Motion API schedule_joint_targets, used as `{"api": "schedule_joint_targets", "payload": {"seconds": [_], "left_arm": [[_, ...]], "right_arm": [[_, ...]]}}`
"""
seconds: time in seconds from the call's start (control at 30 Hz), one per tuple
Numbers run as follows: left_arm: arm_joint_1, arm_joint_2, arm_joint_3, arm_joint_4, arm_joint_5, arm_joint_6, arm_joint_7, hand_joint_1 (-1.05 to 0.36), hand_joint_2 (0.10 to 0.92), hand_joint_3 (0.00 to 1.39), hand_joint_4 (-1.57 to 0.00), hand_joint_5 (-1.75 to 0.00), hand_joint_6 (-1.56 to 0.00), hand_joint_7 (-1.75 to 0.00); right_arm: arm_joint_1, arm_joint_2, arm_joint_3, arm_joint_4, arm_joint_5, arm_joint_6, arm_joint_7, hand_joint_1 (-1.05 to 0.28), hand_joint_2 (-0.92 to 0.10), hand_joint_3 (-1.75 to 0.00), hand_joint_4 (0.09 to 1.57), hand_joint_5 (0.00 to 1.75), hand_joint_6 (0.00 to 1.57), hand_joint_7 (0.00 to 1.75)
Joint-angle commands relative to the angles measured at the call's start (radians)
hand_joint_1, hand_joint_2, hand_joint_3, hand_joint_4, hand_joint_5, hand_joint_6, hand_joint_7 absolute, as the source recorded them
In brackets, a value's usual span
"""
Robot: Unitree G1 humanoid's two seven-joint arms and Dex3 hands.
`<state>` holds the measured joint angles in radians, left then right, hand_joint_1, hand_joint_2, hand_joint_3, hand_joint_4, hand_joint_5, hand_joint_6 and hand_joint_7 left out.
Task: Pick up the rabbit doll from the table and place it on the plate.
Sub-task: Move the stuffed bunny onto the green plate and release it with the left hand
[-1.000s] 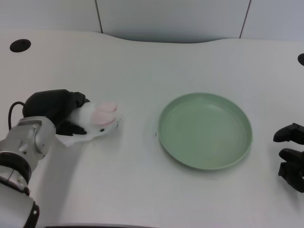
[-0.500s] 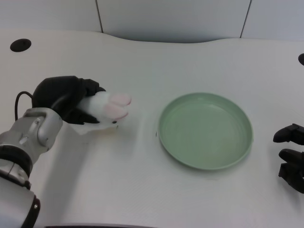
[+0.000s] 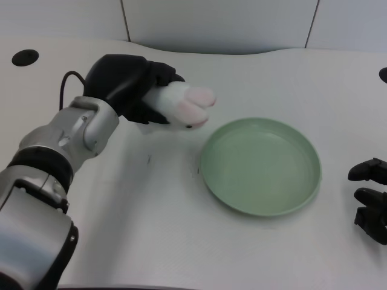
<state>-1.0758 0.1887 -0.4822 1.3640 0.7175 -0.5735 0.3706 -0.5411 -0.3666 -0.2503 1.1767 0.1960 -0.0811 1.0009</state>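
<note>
My left hand [image 3: 130, 87] grips the white rabbit doll [image 3: 184, 106], whose pink-lined ears point right toward the plate. The doll is lifted off the table, just left of and slightly above the far left rim of the green plate [image 3: 261, 166]. Much of the doll's body is hidden inside the black fingers. The plate sits right of centre on the white table with nothing in it.
My right hand [image 3: 370, 196] rests idle at the right edge of the table. A dark round hole [image 3: 25, 58] marks the table's far left corner, another [image 3: 383, 75] sits at the far right edge. A grey wall panel runs along the back.
My left arm has risen and swung right, carrying the rabbit doll off the table toward the plate's left rim. The plate and right hand have not moved.
</note>
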Motion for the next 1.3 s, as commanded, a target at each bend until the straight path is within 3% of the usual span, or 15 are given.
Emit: {"api": "schedule_joint_targets", "payload": {"seconds": [0.03,0.07,0.2,0.37,0.47,0.6,0.67,0.8,0.83,0.87,0.93,1.0,1.1,1.2,1.3], "left_arm": [[-0.033,-0.032,-0.016,0.000,0.012,-0.009,0.000,-0.13,0.881,0.00,-0.66,-1.20,-1.14,-0.14],[-0.033,-0.039,-0.019,0.001,0.012,-0.007,0.001,-0.14,0.882,0.00,-0.67,-1.19,-1.14,-0.14],[-0.035,-0.086,-0.034,0.004,0.024,0.006,-0.007,-0.13,0.871,0.00,-0.71,-1.21,-1.14,-0.16],[-0.030,-0.140,-0.044,0.010,0.029,0.028,-0.037,-0.14,0.901,0.01,-0.69,-1.20,-1.12,-0.17],[-0.023,-0.166,-0.057,0.012,0.039,0.034,-0.024,-0.16,0.909,0.00,-0.65,-1.31,-0.99,-0.47],[-0.018,-0.207,-0.071,0.016,0.042,0.052,-0.038,-0.16,0.920,0.01,-0.61,-1.35,-0.86,-0.67],[-0.016,-0.225,-0.073,0.018,0.039,0.066,-0.056,-0.16,0.921,0.01,-0.60,-1.31,-0.85,-0.66],[-0.012,-0.252,-0.081,0.020,0.042,0.085,-0.079,-0.18,0.920,0.01,-0.65,-1.16,-0.90,-0.49],[-0.010,-0.256,-0.083,0.020,0.042,0.086,-0.085,-0.18,0.921,0.01,-0.65,-1.14,-0.91,-0.46],[-0.009,-0.260,-0.087,0.020,0.045,0.085,-0.084,-0.18,0.921,0.01,-0.66,-1.13,-0.92,-0.45],[-0.005,-0.268,-0.092,0.020,0.045,0.087,-0.084,-0.18,0.913,0.00,-0.68,-1.09,-0.95,-0.42],[-0.001,-0.278,-0.086,0.022,0.035,0.095,-0.097,-0.18,0.901,0.00,-0.62,-1.21,-0.90,-0.52],[0.005,-0.292,-0.075,0.022,0.020,0.111,-0.114,-0.24,0.903,0.00,-0.54,-1.26,-0.72,-0.73],[0.004,-0.297,-0.091,0.022,0.035,0.132,-0.104,-0.42,0.919,0.06,-0.56,-0.44,-0.66,-0.16],[-0.001,-0.299,-0.110,0.021,0.054,0.167,-0.082,-0.49,0.921,0.16,-0.39,-0.16,-0.51,-0.02]], "right_arm": [[0.006,0.000,-0.001,-0.009,0.012,0.005,0.015,-0.34,-0.91,-0.02,1.22,1.75,0.43,1.75],[0.005,0.002,-0.003,-0.007,0.016,0.004,0.024,-0.33,-0.92,-0.02,1.24,1.75,0.43,1.75],[0.002,0.006,0.008,-0.007,0.004,-0.025,0.034,-0.36,-0.92,-0.03,1.29,1.75,0.46,1.75],[0.009,0.010,0.023,-0.014,-0.012,-0.064,0.007,-0.37,-0.92,-0.03,1.28,1.75,0.49,1.75],[0.012,0.012,0.034,-0.027,-0.015,-0.058,-0.009,-0.37,-0.92,-0.05,1.30,1.75,0.48,1.75],[0.015,0.013,0.044,-0.030,-0.021,-0.088,0.005,-0.37,-0.92,-0.08,1.40,1.75,0.57,1.75],[0.016,0.013,0.047,-0.029,-0.022,-0.093,0.007,-0.37,-0.92,-0.09,1.42,1.75,0.65,1.75],[0.021,0.012,0.058,-0.033,-0.029,-0.129,0.007,-0.37,-0.92,-0.13,1.43,1.75,0.77,1.75],[0.021,0.012,0.060,-0.033,-0.028,-0.124,0.002,-0.37,-0.92,-0.12,1.43,1.75,0.79,1.75],[0.018,0.013,0.056,-0.030,-0.020,-0.103,0.001,-0.38,-0.92,-0.12,1.42,1.75,0.76,1.75],[0.018,0.014,0.053,-0.029,-0.013,-0.085,-0.010,-0.37,-0.92,-0.08,1.37,1.75,0.58,1.75],[0.021,0.014,0.054,-0.033,-0.014,-0.089,-0.014,-0.38,-0.92,-0.06,1.33,1.75,0.50,1.75],[0.025,0.014,0.060,-0.036,-0.020,-0.099,-0.020,-0.40,-0.92,-0.07,1.32,1.75,0.59,1.75],[0.023,0.015,0.061,-0.035,-0.017,-0.094,-0.017,-0.40,-0.92,-0.07,1.35,1.75,0.60,1.75],[0.023,0.014,0.065,-0.039,-0.019,-0.092,-0.022,-0.40,-0.92,-0.06,1.34,1.75,0.58,1.75]]}}
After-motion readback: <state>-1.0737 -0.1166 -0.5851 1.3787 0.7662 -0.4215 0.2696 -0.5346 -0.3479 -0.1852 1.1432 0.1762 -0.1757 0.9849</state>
